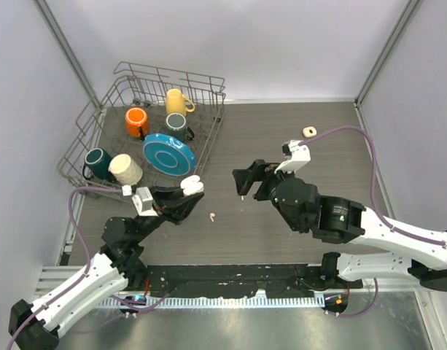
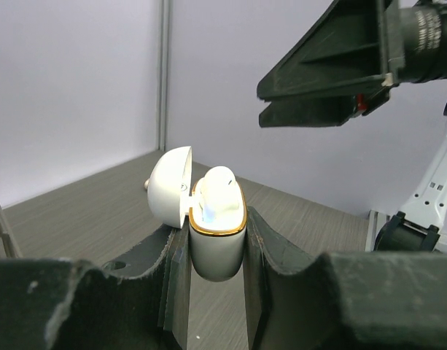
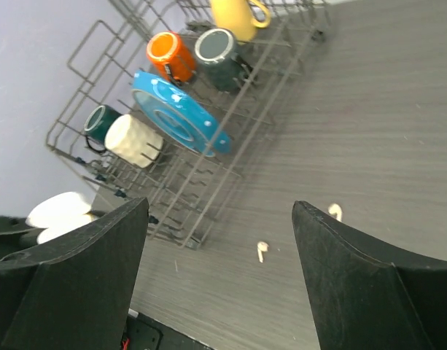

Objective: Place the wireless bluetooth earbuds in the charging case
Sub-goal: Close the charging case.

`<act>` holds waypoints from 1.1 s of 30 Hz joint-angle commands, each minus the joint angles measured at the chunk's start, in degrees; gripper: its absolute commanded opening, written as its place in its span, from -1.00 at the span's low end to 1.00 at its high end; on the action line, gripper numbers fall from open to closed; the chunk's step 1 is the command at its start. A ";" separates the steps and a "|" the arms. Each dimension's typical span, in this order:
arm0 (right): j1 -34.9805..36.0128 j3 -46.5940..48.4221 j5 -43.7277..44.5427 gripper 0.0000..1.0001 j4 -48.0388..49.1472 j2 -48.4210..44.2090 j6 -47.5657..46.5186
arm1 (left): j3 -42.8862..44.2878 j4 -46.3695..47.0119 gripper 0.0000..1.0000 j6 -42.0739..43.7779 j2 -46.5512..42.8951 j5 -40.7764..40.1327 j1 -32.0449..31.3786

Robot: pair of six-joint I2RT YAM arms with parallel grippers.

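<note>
Left wrist — left hand (image 2: 216, 244) grips open charging case (image 2: 217, 257), earbud (image 2: 218, 189) inside.

Bright, even light from above, shadows soft.
The grey surface (image 1: 272, 227) is evenly lit, with glare on the metal ledge (image 1: 230, 328) at its near edge. In the left wrist view the white charging case (image 2: 216, 248) is well exposed. The near jaws look dark and soft in both wrist views.

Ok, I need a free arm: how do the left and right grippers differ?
The left gripper is shut on the open charging case; the right gripper is open and empty. The left gripper sits by the dish rack; the right gripper is over mid-table, a loose earbud visible between its fingers. Both have black fingers.
</note>
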 commanded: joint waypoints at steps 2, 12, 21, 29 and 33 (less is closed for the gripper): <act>-5.02 4.62 -5.87 0.71 -19.69 -1.95 14.44 | 2.96 -1.07 -1.00 -0.30 -3.20 1.12 0.01; -6.26 -1.45 -13.89 0.78 -22.42 -6.96 21.03 | 2.17 -5.81 -1.00 -0.12 -8.30 1.73 0.01; -6.35 2.41 -14.24 0.80 -23.74 -4.07 14.11 | 2.34 -6.26 -1.00 -0.30 -8.22 3.22 -0.08; -10.56 11.99 -14.84 0.81 -21.37 6.21 3.82 | 5.77 -7.41 -1.00 2.69 -2.69 8.94 -0.08; -16.80 16.73 -25.55 0.81 -16.55 9.20 1.09 | 7.09 -6.35 -1.00 3.39 1.79 11.05 -0.08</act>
